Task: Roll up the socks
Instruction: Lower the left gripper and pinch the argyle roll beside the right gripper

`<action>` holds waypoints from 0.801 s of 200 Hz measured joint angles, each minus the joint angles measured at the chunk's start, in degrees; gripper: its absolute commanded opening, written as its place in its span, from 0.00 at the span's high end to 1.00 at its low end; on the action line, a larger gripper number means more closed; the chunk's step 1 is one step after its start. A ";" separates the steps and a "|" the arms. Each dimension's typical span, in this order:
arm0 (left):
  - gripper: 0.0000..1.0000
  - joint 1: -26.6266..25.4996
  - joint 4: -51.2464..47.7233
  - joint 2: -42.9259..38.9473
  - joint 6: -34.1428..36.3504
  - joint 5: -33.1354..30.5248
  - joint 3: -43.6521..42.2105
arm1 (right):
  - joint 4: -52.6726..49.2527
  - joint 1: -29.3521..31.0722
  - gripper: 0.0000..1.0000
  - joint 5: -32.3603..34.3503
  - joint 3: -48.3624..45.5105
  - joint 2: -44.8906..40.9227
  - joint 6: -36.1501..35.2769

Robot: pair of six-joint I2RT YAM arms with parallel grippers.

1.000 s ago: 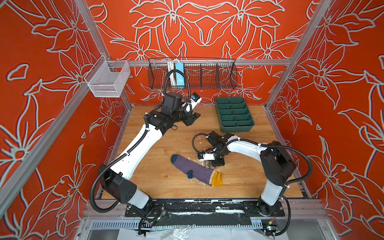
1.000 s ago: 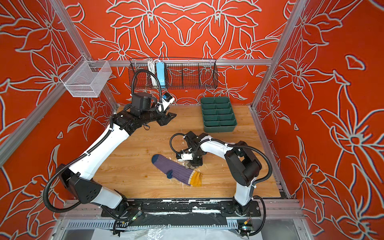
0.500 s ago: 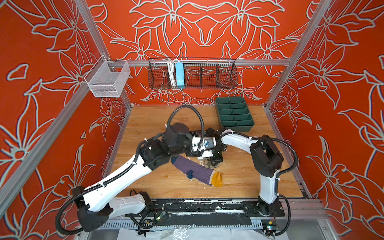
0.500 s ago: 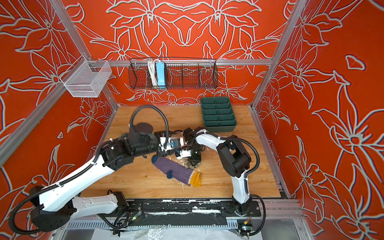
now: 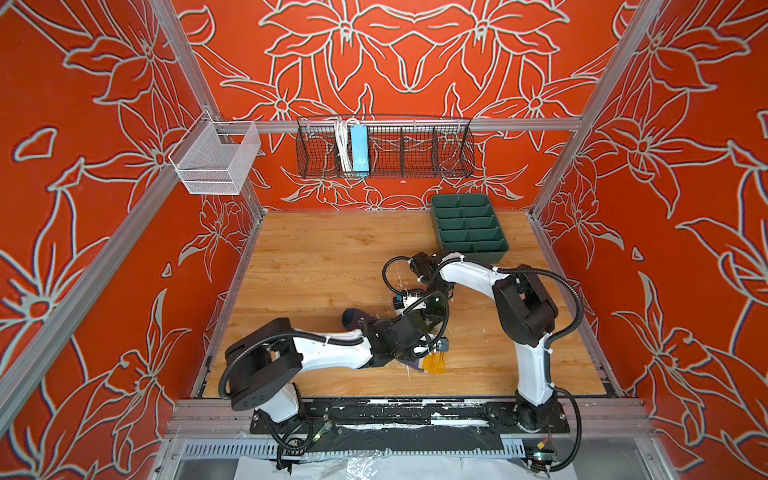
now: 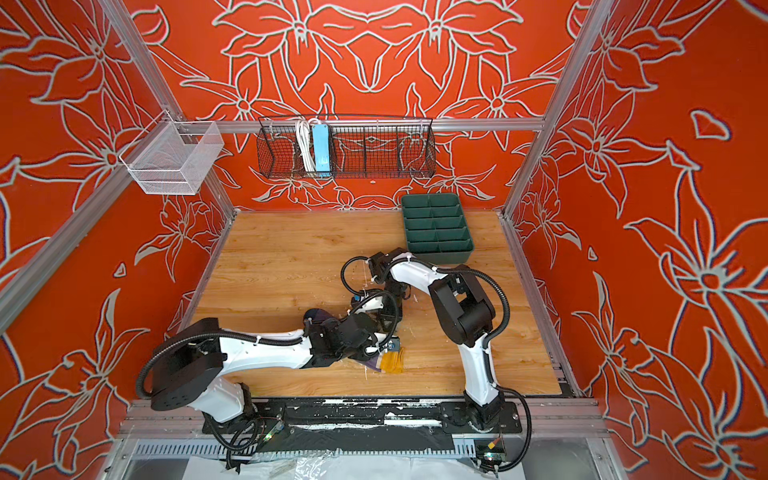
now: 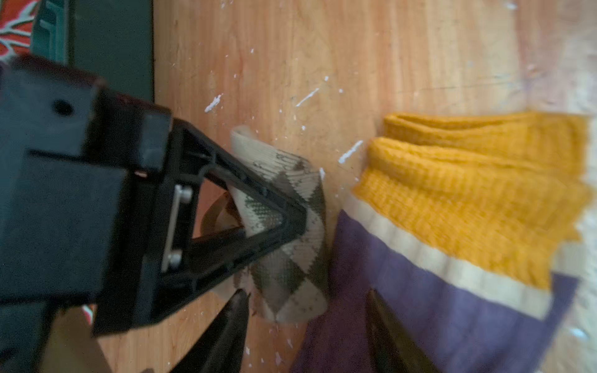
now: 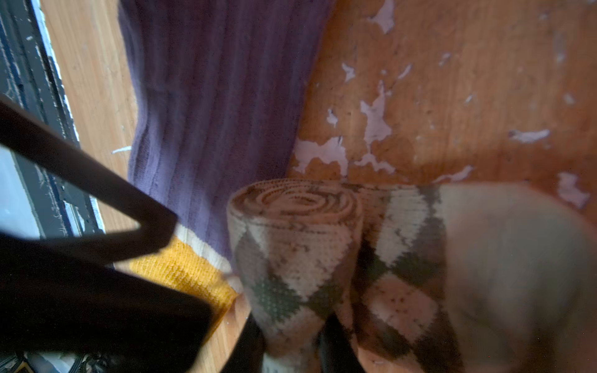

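Wooden bench (image 5: pixel 324 257), centre of both top views, its surface flecked with white chips (image 8: pixel 374 119) that show close up in the right wrist view. Green compartment tray (image 5: pixel 478 254), right of centre at the far edge of the bench, with two columns of cells. Black wire basket (image 5: pixel 415 147), upper centre against the back wall, holding an upright blue power strip (image 5: pixel 359 148) and a bundled white cable (image 5: pixel 341 145) in its left part. White mesh basket (image 5: pixel 216 160), upper left, hung at a corner of the aluminium frame (image 5: pixel 519 124). Red walls (image 5: pixel 395 54) with pale floral outlines on all sides
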 measured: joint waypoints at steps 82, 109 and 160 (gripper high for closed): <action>0.70 1.27 2.99 9.03 -4.33 -5.22 3.54 | 1.88 -1.33 0.81 -1.77 -1.75 -1.18 0.31; 0.90 2.54 0.90 9.92 -5.84 -4.13 5.64 | 5.20 -2.60 0.43 -2.21 -4.28 -3.56 1.07; 0.93 6.67 -6.32 10.19 -5.31 6.47 11.39 | 18.53 -10.62 0.36 -4.90 -14.27 -15.37 6.32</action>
